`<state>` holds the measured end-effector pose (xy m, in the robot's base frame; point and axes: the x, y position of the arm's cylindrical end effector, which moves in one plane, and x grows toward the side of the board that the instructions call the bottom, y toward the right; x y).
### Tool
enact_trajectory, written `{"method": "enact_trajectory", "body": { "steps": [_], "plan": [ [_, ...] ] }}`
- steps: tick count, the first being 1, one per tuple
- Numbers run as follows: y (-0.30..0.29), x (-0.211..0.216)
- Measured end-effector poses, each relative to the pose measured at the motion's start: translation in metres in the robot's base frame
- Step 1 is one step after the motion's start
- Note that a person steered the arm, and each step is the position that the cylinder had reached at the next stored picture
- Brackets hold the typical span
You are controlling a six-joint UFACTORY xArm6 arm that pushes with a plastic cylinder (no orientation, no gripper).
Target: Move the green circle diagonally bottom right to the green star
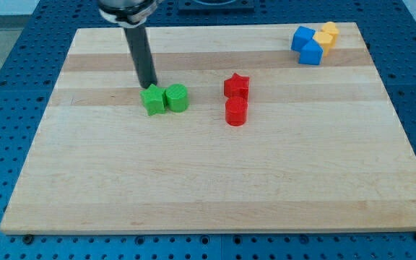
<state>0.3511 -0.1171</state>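
The green star (152, 100) lies on the wooden board left of centre. The green circle (177, 97) sits right next to it on its right, touching or nearly touching. My tip (149, 86) is at the star's upper edge, just above and left of the circle. The dark rod rises from there to the view's top.
A red star (237, 86) and a red circle (236, 112) sit together near the middle. Two blue blocks (307, 45) and two yellow blocks (327, 35) cluster at the top right. The board (215, 188) rests on a blue perforated table.
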Motion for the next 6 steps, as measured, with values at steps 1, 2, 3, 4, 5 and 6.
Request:
{"method": "enact_trajectory", "body": {
  "steps": [1,2,3,4,5,6],
  "plan": [
    [0.023,0.001],
    [0.031,0.018],
    [0.036,0.044],
    [0.039,0.069],
    [0.039,0.099],
    [0.041,0.122]
  ]
}}
